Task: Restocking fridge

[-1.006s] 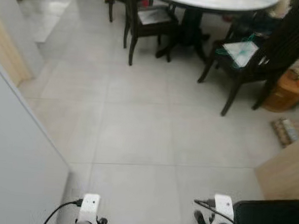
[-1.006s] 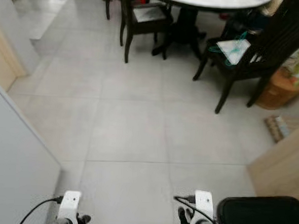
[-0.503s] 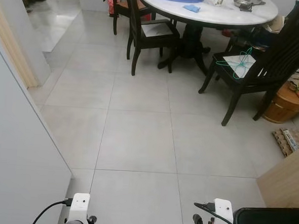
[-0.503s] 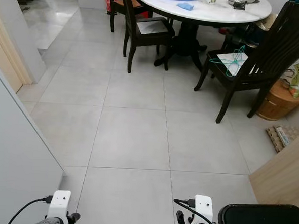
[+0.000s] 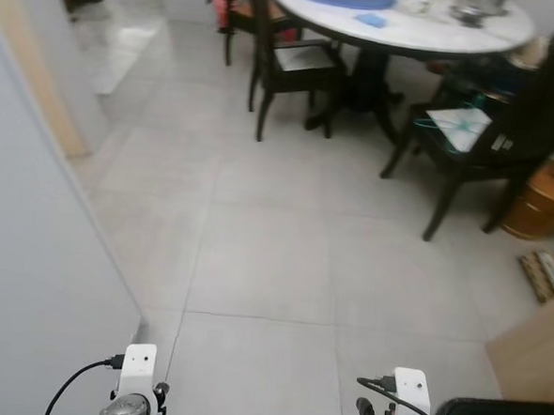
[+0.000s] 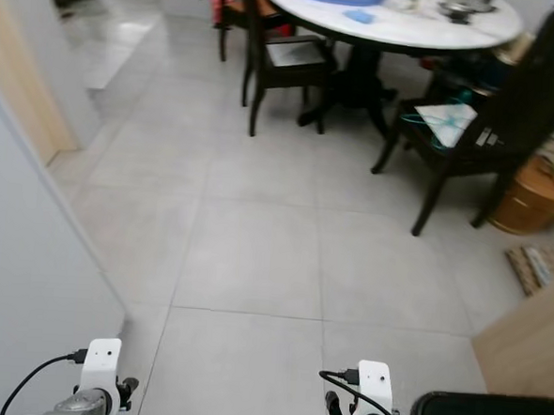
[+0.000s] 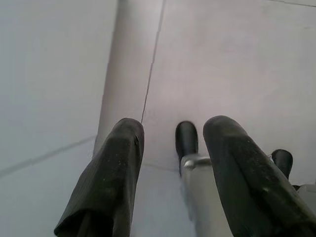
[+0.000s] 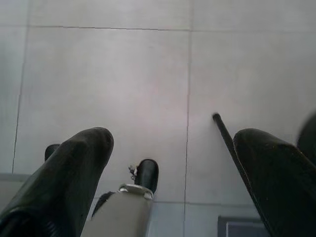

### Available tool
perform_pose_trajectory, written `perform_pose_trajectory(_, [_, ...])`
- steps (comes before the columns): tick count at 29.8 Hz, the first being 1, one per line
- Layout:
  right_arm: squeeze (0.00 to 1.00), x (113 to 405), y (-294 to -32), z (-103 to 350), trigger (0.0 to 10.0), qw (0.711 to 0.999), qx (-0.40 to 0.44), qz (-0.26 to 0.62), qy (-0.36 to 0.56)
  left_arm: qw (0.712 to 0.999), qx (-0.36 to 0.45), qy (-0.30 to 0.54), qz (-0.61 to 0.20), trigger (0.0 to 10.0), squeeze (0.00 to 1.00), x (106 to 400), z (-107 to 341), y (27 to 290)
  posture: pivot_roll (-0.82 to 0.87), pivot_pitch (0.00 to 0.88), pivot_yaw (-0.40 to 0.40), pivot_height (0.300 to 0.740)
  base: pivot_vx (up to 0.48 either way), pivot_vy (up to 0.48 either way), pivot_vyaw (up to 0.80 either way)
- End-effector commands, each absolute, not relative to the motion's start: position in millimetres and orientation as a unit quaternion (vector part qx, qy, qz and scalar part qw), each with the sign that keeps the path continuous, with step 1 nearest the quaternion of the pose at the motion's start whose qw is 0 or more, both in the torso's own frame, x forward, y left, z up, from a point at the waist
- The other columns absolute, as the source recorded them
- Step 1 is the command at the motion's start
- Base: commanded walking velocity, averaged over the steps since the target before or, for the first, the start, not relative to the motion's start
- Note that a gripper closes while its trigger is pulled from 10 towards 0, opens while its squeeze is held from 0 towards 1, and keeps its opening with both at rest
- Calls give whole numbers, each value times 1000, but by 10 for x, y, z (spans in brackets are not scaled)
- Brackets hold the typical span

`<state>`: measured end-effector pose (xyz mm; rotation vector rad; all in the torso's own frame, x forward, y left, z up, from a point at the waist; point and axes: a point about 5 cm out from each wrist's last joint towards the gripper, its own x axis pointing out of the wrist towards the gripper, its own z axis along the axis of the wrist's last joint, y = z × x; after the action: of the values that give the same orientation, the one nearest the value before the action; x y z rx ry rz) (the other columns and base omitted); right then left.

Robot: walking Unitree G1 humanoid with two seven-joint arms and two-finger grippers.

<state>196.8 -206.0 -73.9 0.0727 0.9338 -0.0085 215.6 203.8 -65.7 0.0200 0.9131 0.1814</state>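
Left pincer (image 7: 170,148): your fingers apart, hanging low over floor.
Right pincer (image 8: 170,148): also apart, empty.
Floor (image 5: 265,254): grey tiles.
Tabletop (image 6: 401,22): round, ahead, dark chairs (image 6: 465,125) around.

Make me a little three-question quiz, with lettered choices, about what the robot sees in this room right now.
1. Where is the round table?
A. Far end of the room ahead
B. Right beside the robot's feet
C. Behind the white panel

2. What colour is the hanger on the chair seat?
A. Red
B. Green
C. Yellow

3. How are the left gripper and right gripper?
A. Both clamped on a bottle
B. One holds a cup
C. Both open, holding nothing

Answers: 1 A, it stands across the tiled floor. 2 B, thin green wire lies on the seat. 3 C, only floor lies between each pair of fingers.
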Motion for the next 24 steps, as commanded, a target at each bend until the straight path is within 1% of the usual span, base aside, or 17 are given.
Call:
perform_pose_trajectory(1, [0,1954,-2077,-746,10000,888,29,-1,458,883,11,460,89,10000,0,2078,-705,2039,-125,9,-28,740,0,0,800])
perform_pose_trajectory(4, [0,1950,-2086,-748,10000,884,14,9,467,884,5,459,88,10000,0,2078,-707,2031,-127,9,-31,740,0,0,800])
perform_pose_trajectory(17, [0,1949,-2089,-747,10000,884,10,13,467,884,2,460,86,10000,0,2076,-709,2025,-131,12,-33,740,0,0,800])
perform_pose_trajectory(24, [0,1933,-2086,-757,10000,880,-2,22,474,881,2,465,84,10000,0,2057,-720,2028,-138,0,-28,740,0,0,800])
